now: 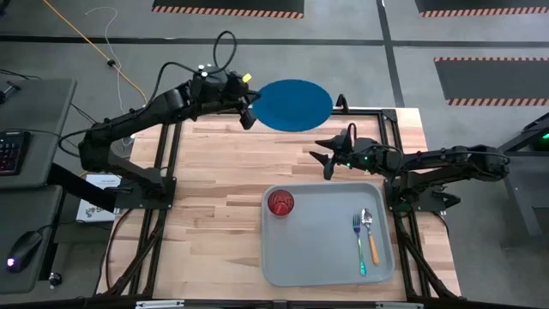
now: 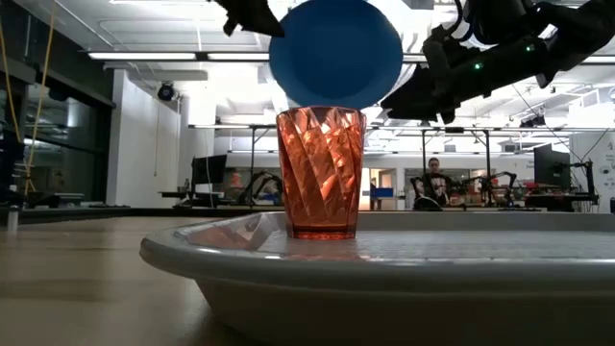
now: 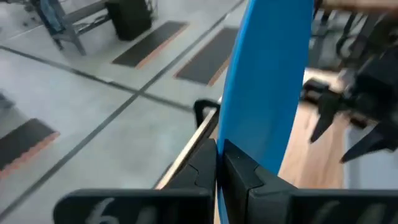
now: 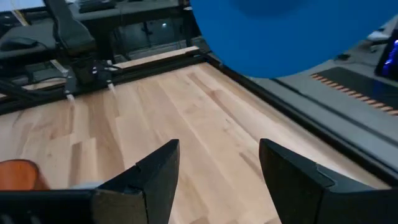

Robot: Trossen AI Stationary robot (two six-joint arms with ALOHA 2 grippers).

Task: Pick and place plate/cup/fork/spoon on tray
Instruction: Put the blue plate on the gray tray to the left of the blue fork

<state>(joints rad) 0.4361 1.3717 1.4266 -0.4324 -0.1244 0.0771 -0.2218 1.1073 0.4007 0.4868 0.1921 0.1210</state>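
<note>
The bright-blue plate (image 1: pixel 294 104) is held in the air over the table's far edge by my left gripper (image 1: pixel 249 112), which is shut on it. It also shows in the low view (image 2: pixel 335 53) and the right wrist view (image 4: pixel 292 31). My right gripper (image 1: pixel 328 155) is open and empty above the table, just beyond the tray's far rim. The grey tray (image 1: pixel 317 249) lies at the near right. On it the red-orange cup (image 1: pixel 280 202) stands upright at the far left corner, and the blue-handled fork (image 1: pixel 358 244) and orange-handled spoon (image 1: pixel 370 234) lie side by side at the right. My left gripper pinches the plate's rim (image 3: pixel 222 146) between its two fingers at the plate's left edge. The fingers come level from the table's left. The plate is lifted clear of the table, reaching away from the fingers toward the right.
A black metal frame (image 1: pixel 377 110) runs along the table's far and side edges. Bare wood lies left of the tray and between the tray and the far edge. A person sits in the room far behind (image 2: pixel 431 183).
</note>
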